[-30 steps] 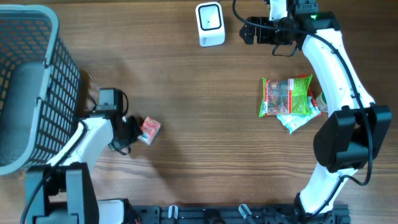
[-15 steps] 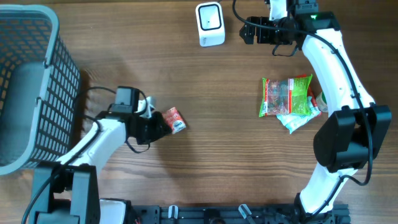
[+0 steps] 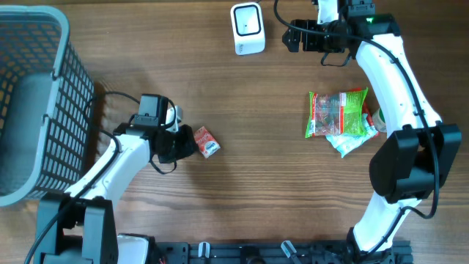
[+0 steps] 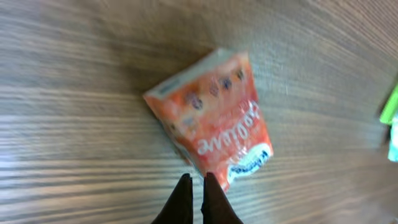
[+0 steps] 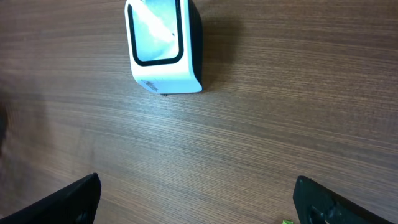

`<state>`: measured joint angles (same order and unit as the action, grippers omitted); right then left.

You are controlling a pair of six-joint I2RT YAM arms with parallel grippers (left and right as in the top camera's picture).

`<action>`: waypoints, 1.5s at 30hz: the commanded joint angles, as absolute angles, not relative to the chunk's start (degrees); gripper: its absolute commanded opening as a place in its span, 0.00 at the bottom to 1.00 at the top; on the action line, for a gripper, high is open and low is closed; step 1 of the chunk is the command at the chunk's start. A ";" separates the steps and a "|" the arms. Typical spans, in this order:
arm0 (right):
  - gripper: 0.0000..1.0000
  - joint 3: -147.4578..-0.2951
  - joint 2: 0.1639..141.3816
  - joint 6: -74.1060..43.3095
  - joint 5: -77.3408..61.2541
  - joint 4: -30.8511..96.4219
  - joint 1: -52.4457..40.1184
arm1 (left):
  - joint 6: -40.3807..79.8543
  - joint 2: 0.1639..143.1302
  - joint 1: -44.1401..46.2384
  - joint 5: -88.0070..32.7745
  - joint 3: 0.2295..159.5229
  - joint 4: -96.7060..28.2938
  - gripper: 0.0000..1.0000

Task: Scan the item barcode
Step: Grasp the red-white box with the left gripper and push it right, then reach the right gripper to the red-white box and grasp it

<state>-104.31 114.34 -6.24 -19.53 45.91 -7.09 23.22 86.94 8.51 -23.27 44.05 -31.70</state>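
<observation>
A small orange-red carton (image 3: 207, 141) lies on the wooden table left of centre; the left wrist view shows it blurred, printed face up (image 4: 217, 118). My left gripper (image 3: 187, 145) is shut, its dark tips (image 4: 194, 182) together at the carton's near edge, with nothing visible pinched between them. No barcode shows on the carton. The white scanner (image 3: 248, 29) stands at the table's far edge, and the right wrist view looks down on its window (image 5: 163, 46). My right gripper (image 3: 294, 38) hovers just right of the scanner, wide open and empty (image 5: 199, 199).
A light grey wire basket (image 3: 33, 95) fills the left side, close behind my left arm. Green and red snack packets (image 3: 341, 114) lie piled on the right beside my right arm.
My left gripper has swung right and away from the basket, and the carton moved right with it. In the last half second the carton stayed put. The right arm has not moved.
</observation>
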 commanded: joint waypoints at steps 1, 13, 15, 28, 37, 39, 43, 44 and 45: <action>1.00 -104.22 113.89 -6.87 -23.68 49.82 -7.07 | 23.94 87.20 8.54 -18.74 44.05 -31.97 0.04; 1.00 -101.51 114.13 -7.49 -26.02 65.76 -12.88 | 26.20 91.29 8.54 -15.42 41.93 -25.02 0.06; 1.00 -99.48 114.13 -7.53 -26.02 65.65 -14.85 | 27.11 91.31 8.54 -16.32 41.93 -23.77 0.06; 1.00 -92.86 114.13 -9.32 -34.11 60.86 -27.29 | 27.83 91.31 8.91 -17.89 41.93 -21.76 0.13; 0.86 -92.86 114.17 -14.06 -34.11 57.43 -32.69 | 27.40 91.31 8.60 -10.24 41.95 -21.67 0.13; 0.86 -92.84 114.17 -15.09 -33.85 57.43 -32.77 | 27.18 91.29 7.79 -10.07 41.95 -21.85 0.12; 0.80 -90.87 114.17 -15.05 -33.91 55.83 -32.80 | 26.28 91.18 5.23 -9.89 41.98 -21.82 0.09; 0.74 -89.84 114.17 -15.05 -33.91 54.87 -32.84 | 24.73 91.18 4.40 -9.69 42.02 -21.85 0.07; 0.72 -88.53 114.17 -15.00 -33.93 53.69 -32.97 | 23.92 91.18 3.81 -8.86 42.02 -21.85 0.05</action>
<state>-92.18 114.32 -14.20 -33.01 55.77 -32.86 27.20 90.87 6.15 -11.29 42.26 -21.80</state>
